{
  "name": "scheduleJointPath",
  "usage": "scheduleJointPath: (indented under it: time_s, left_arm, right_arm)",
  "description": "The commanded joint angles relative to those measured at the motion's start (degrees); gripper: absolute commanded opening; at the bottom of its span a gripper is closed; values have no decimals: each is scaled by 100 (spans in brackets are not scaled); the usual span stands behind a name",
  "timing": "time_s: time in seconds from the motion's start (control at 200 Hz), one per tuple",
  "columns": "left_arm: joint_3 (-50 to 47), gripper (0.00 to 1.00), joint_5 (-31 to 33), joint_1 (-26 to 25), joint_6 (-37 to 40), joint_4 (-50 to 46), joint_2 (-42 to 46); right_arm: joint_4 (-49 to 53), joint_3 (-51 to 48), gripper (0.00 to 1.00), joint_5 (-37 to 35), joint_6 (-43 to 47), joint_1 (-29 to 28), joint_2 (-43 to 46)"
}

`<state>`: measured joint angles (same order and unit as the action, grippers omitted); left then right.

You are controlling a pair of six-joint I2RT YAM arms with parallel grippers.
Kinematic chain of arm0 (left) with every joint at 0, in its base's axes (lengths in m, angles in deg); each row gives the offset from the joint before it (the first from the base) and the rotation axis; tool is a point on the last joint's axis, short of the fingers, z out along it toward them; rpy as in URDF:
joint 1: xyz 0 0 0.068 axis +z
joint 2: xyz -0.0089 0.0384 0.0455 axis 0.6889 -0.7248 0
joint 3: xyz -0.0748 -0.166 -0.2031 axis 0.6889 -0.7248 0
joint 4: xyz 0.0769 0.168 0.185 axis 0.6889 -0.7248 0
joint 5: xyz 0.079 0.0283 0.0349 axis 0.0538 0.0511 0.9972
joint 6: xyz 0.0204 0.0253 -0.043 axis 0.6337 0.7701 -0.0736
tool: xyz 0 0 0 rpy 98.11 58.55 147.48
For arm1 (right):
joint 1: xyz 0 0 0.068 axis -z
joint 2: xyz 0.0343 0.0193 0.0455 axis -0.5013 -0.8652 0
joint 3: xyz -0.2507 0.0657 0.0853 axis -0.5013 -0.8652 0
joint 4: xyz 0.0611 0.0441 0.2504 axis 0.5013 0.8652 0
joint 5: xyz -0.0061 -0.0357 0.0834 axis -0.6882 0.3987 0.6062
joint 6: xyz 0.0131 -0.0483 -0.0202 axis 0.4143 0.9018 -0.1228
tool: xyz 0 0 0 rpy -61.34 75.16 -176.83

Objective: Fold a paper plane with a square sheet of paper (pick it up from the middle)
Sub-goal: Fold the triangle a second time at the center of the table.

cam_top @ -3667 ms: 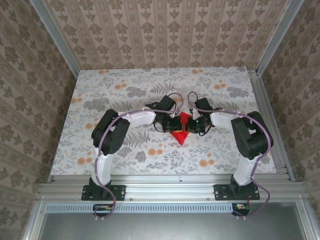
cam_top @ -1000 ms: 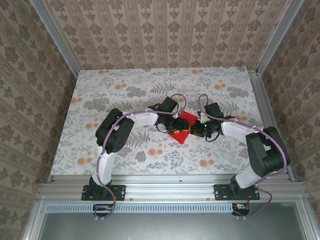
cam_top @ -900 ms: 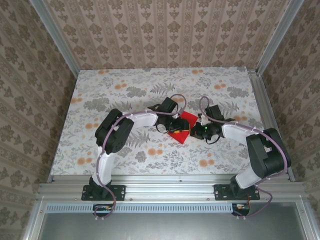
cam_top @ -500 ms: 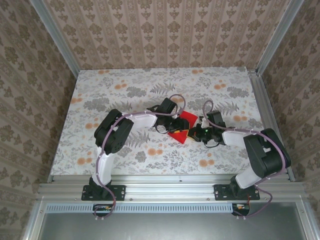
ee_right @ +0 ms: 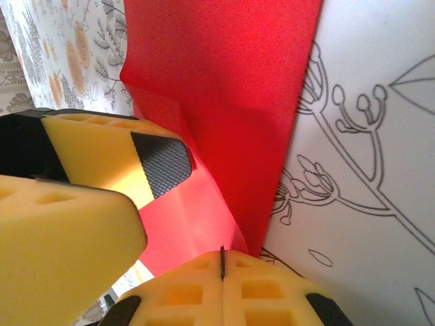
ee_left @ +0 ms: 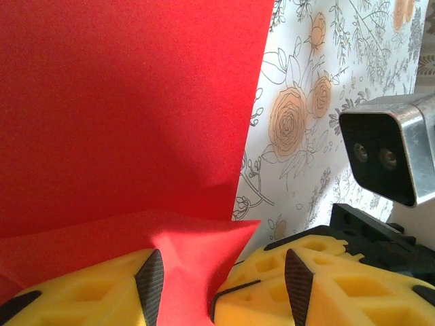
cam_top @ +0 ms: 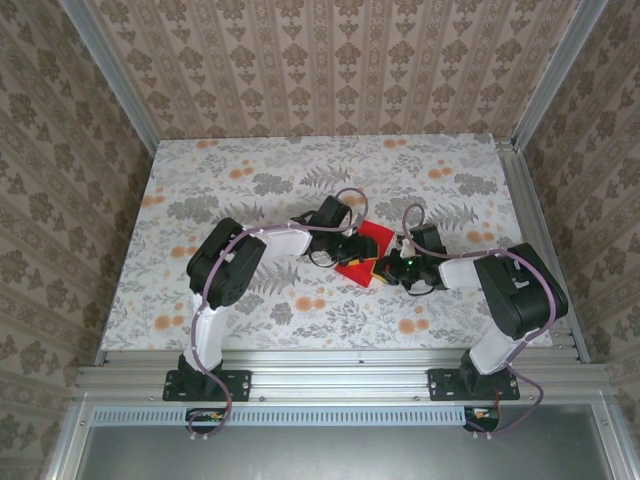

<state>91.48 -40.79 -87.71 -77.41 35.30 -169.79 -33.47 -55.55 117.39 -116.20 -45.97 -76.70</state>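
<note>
The left pincer (ee_left: 224, 284) stands about half open. A raised flap of the sheet of paper (ee_left: 129, 102) pokes up between its yellow fingers (ee_left: 88, 288) and leans on one of them. The right pincer (ee_right: 221, 263) is closed tight, its tips at the paper's folded edge; whether it nips the paper is unclear. The red sheet lies partly folded near the middle of the floral counter (cam_top: 250, 180), between the two wrists.

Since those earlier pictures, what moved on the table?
The right jaws, shut, slid nearer along the right edge of the sheet of paper, elbow swinging outward. The paper changed from a triangle to a squarish shape. The left jaws stayed at its left side.
</note>
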Motion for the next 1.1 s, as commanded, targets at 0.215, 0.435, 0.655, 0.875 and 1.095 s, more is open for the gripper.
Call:
scheduleJointPath:
  time_s: [0.215, 0.435, 0.655, 0.875, 1.095]
  left_arm:
    - [-190, 54, -99, 57, -140, 25, 128]
    - [-188, 54, -213, 108, -280, 234, 265]
    - [-229, 54, -485, 202, -452, 577, 344]
    - [-148, 51, -390, 294, -127, 101, 595]
    - [186, 30, -25, 268, 788, -1146, 556]
  right_arm:
    - [651, 172, 0, -489, 508, 33, -263]
    - [1218, 245, 0, -842, 798, 9, -251]
    - [1811, 457, 0, -1180, 1111, -80, -292]
    - [2097, 546, 0, -1383, 1244, -94, -318]
    - [2044, 543, 0, -1337, 1249, -85, -334]
